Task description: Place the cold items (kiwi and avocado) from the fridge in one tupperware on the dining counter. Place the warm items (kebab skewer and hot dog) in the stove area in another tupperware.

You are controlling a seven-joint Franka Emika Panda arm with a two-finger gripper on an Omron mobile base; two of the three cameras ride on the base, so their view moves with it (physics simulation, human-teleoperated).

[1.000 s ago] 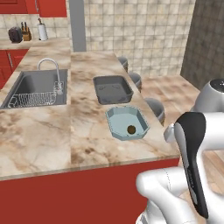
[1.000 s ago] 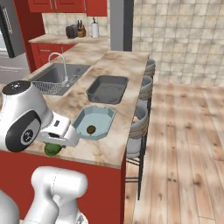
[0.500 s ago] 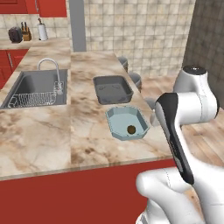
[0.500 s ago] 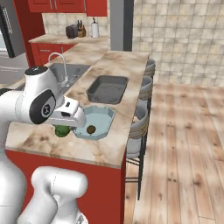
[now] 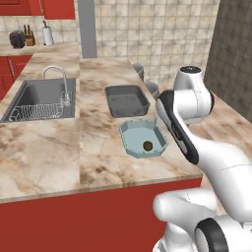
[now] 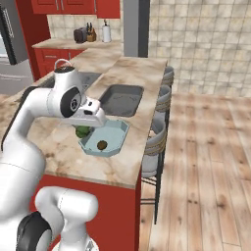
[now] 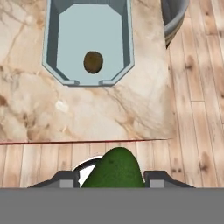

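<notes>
Left base view, left to right. A steel sink with a faucet is set into the bench at the 9 o'clock side. A dark grey tupperware sits near the centre of the bench. At its 6 o'clock, just beside it, lies a light blue tupperware. A brown kiwi lies inside the light blue tupperware, toward its near wall. The white arm crosses the 3 o'clock edge of this tupperware.

Right base view, left to right. The gripper hangs at the 9 o'clock rim of the light blue tupperware. A green avocado sits under the hand, held clear of the bench. The kiwi lies in the tupperware at the 3 o'clock side of the avocado, apart from it. The dark grey tupperware lies at 12 o'clock of the blue one. Stools line the bench edge at 3 o'clock, over a wooden floor.

Hand view. The jaws are clamped on the avocado, which fills the gap between the two finger tips at 6 o'clock. The light blue tupperware lies at 12 o'clock with the kiwi toward its 6 o'clock end.
</notes>
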